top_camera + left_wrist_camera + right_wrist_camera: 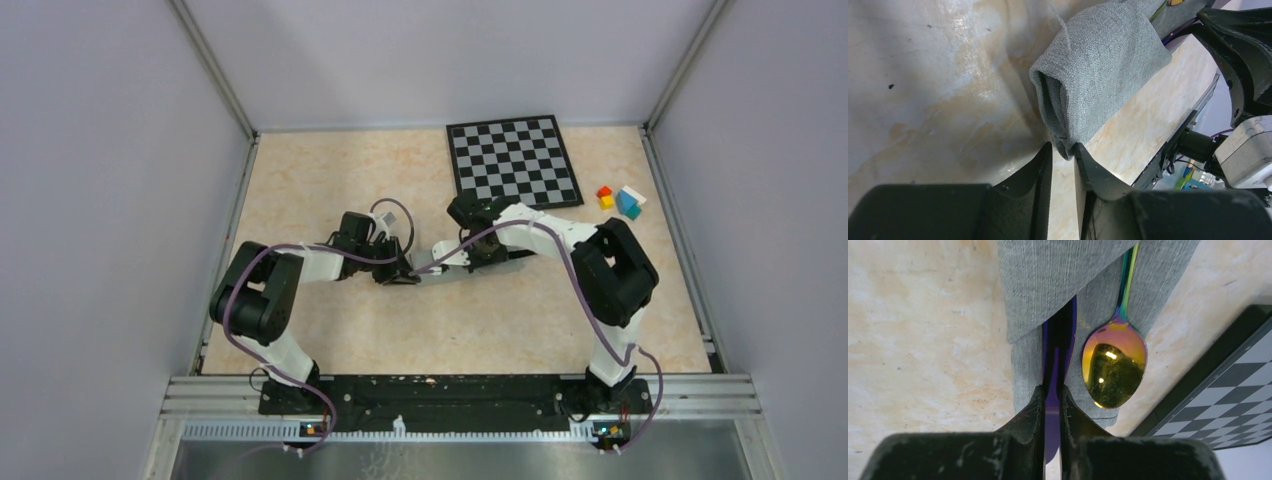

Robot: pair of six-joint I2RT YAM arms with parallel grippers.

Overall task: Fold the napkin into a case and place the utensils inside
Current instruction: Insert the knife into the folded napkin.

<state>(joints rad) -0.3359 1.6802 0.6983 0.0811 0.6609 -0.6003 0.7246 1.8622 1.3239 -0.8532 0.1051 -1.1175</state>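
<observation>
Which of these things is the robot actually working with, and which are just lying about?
In use: napkin, knife, spoon.
Lying about: chessboard, blocks.

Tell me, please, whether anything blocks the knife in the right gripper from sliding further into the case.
Nothing visible does. The knife, clamped in the right gripper, runs under a fold of the case; the spoon lies beside it, not across its path. The left gripper pinches the other end.
</observation>
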